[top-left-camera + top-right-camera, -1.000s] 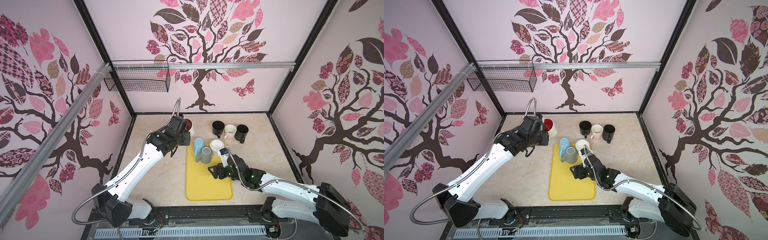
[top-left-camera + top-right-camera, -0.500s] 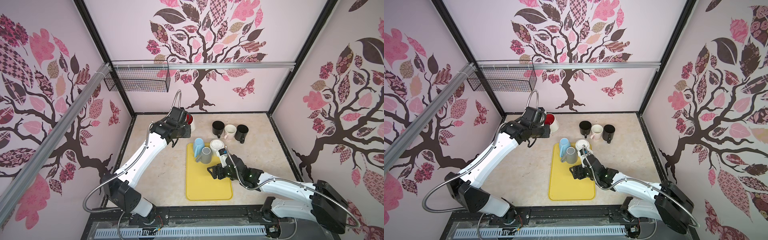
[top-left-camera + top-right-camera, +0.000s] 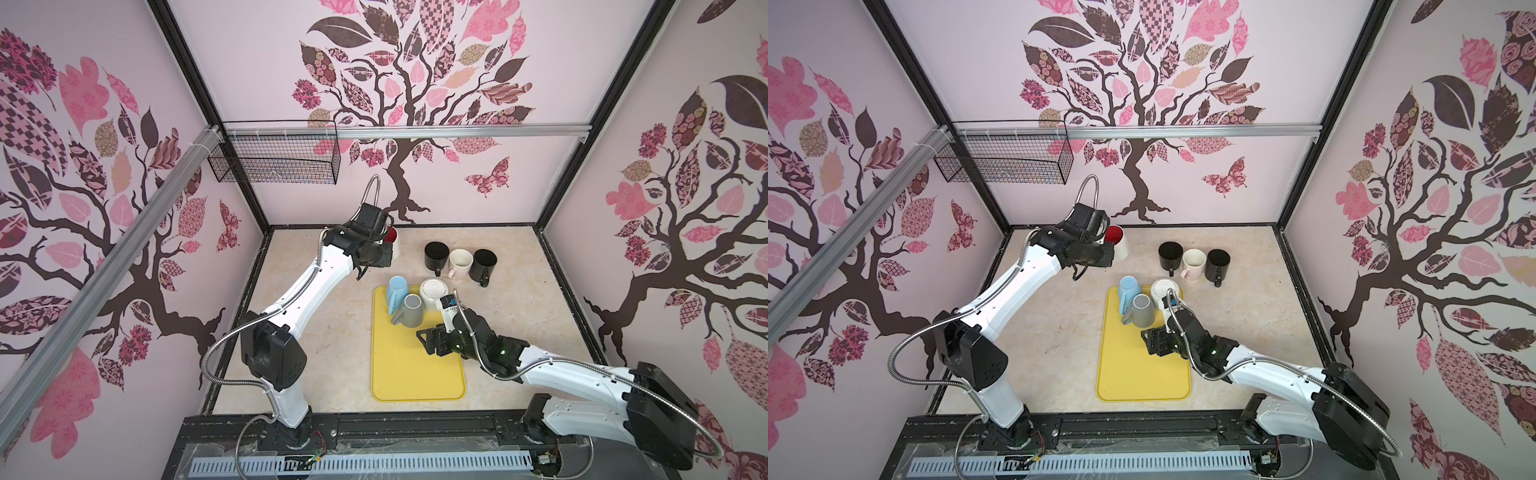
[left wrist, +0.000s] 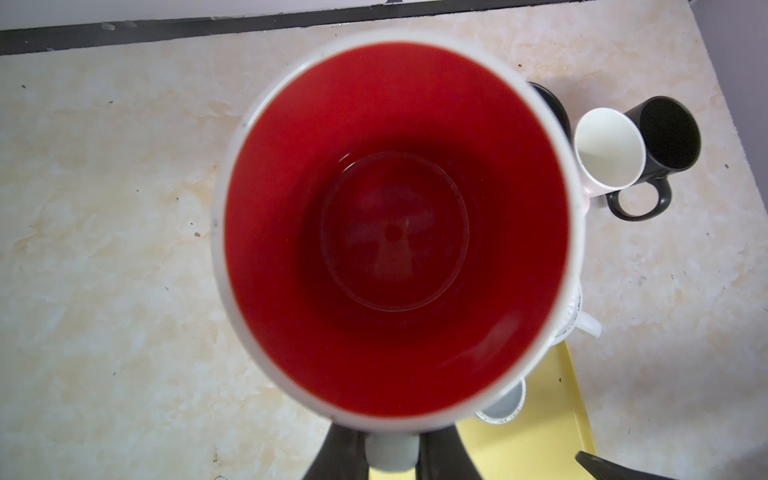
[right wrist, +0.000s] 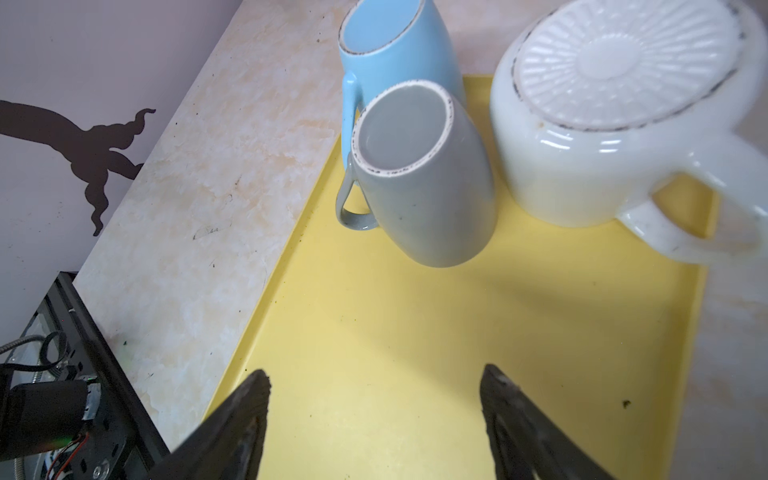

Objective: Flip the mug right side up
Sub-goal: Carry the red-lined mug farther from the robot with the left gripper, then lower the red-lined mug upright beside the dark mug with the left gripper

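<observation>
Writing is scarce here: the only lettering we find is a dark label (image 3: 450,310) on the white camera block of the right arm. It shows in a top view, and its pale letters are too small for us to read.

The mug (image 4: 395,232), white outside and red inside, sits at the back left of the table (image 3: 324,332). It lies just behind the yellow tray (image 3: 415,374). Its mouth faces upward, and the red interior shows in both top views. The left gripper (image 4: 392,446) is pinched tight on the mug's handle (image 4: 392,459), with a dark finger on each side of it. We cannot tell whether the mug's base rests on the table or hangs just above it.

The right gripper (image 5: 376,374) hovers low over the middle of the tray. Its claw is spread wide with nothing between the fingers.

Three mugs stand upside down at the far end of the tray. A blue mug (image 3: 397,291) is at the far left corner. A grey mug (image 3: 409,309) is just beside it, nearer the right gripper. A white mug (image 3: 432,289) with a ribbed base stands at the far right corner.

Behind the tray, three mugs stand upright in a close row on the table. A black mug (image 3: 436,253) and another black mug (image 3: 484,261) flank a cream mug (image 3: 460,262).
</observation>
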Controlling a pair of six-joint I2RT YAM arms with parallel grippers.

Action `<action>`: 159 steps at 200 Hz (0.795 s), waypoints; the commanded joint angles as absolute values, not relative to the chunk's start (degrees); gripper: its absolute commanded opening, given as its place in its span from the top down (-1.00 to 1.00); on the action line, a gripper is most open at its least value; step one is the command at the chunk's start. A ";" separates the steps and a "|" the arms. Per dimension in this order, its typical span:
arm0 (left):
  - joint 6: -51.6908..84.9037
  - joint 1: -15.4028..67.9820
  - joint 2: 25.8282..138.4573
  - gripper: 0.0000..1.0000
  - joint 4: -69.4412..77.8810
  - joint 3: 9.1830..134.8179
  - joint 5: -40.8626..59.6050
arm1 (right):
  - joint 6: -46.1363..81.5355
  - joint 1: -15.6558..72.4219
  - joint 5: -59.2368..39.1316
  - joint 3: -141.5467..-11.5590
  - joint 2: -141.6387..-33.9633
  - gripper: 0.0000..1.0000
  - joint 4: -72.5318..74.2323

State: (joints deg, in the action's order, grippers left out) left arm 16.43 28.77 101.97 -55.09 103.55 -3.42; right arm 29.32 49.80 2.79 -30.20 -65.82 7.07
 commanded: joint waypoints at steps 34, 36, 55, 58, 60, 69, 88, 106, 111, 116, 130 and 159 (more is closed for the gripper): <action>15.60 28.39 109.47 1.00 -50.54 115.44 -0.83 | 30.01 49.01 8.92 -27.65 -57.13 -0.62 8.97; 15.68 28.32 109.83 1.00 -50.54 115.70 -0.78 | 30.05 48.86 9.15 -27.61 -56.87 -0.62 8.90; 16.25 28.30 113.22 1.00 -49.77 118.16 0.00 | 30.92 46.74 9.51 -26.76 -53.57 -0.63 8.66; 16.44 28.41 113.89 1.00 -49.56 118.47 0.00 | 31.02 46.35 9.32 -26.66 -53.12 -0.63 8.70; 16.57 28.42 114.25 1.00 -49.46 118.65 0.00 | 31.09 45.97 9.16 -26.62 -52.90 -0.63 8.70; 16.77 28.42 115.86 1.00 -48.97 119.48 -0.05 | 31.18 44.77 8.54 -26.46 -52.11 -0.63 8.55; 16.96 28.42 119.88 1.00 -49.19 122.76 -0.91 | 30.97 43.36 8.10 -26.63 -52.33 -0.63 8.15; 17.03 28.47 123.61 1.00 -49.65 126.46 -0.54 | 31.20 43.03 7.51 -26.54 -53.81 -0.63 8.63; 17.05 28.47 124.28 1.00 -49.72 127.42 -0.56 | 31.35 43.03 7.33 -26.54 -54.26 -0.63 8.93; 17.13 28.43 125.10 1.00 -49.68 128.11 -0.57 | 31.37 43.02 7.02 -26.54 -54.67 -0.63 9.20; 17.31 28.56 126.94 1.00 -50.07 129.89 -0.49 | 31.62 42.97 6.50 -26.80 -55.52 -0.63 9.48; 18.18 28.53 129.40 1.00 -49.88 131.03 -0.69 | 31.28 42.88 7.37 -27.10 -55.33 -0.63 9.27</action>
